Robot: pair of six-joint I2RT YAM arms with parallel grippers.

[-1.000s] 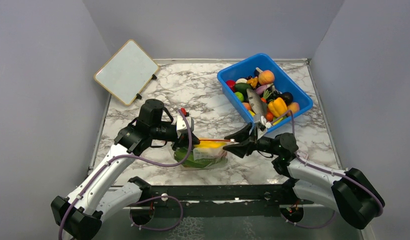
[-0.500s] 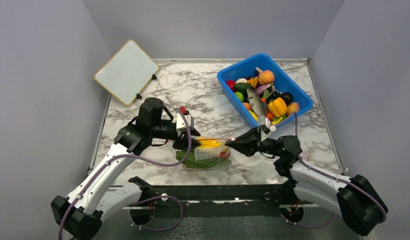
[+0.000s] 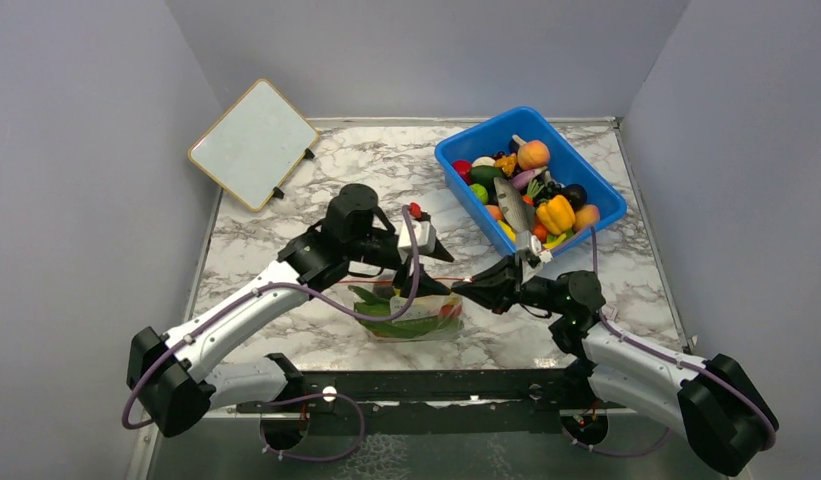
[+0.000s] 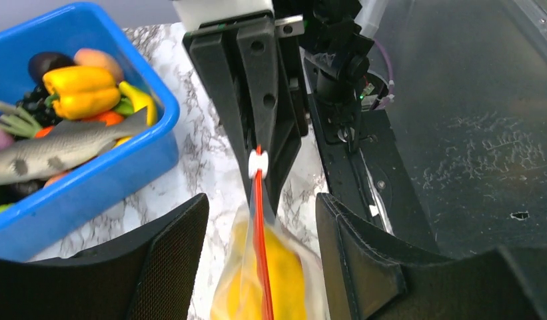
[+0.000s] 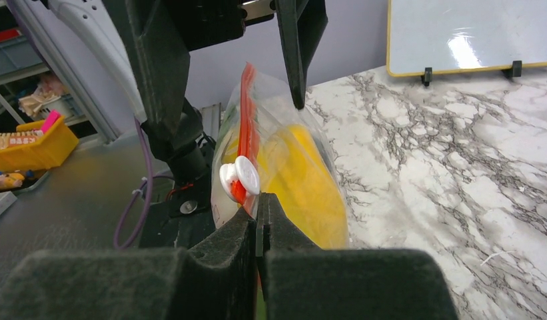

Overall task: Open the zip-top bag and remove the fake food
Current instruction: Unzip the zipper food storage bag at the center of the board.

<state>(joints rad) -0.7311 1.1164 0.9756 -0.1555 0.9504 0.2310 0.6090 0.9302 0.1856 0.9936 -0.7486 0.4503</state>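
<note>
The zip-top bag (image 3: 414, 312) is held upright over the marble near the front edge, its red zip strip (image 4: 259, 220) running toward a white slider (image 4: 258, 162). Yellow fake food (image 5: 307, 183) and a green leaf (image 3: 386, 326) show through the plastic. My right gripper (image 3: 460, 289) is shut on the bag's right end just under the slider (image 5: 240, 176), fingers (image 5: 284, 233) pressed together. My left gripper (image 4: 260, 203) hovers open over the bag's mouth. The zip strip runs between its two pads (image 4: 167, 253) without touching either.
A blue bin (image 3: 456, 152) full of toy fruits, vegetables and a grey fish (image 4: 64, 150) stands at the back right, close behind the right gripper. A small whiteboard (image 3: 253, 143) leans at the back left. The black mounting rail (image 3: 426, 385) runs along the front edge.
The left gripper let go of the bag's left end, opened, and swung right over the zip. The right gripper closed on the bag's right end by the slider.
</note>
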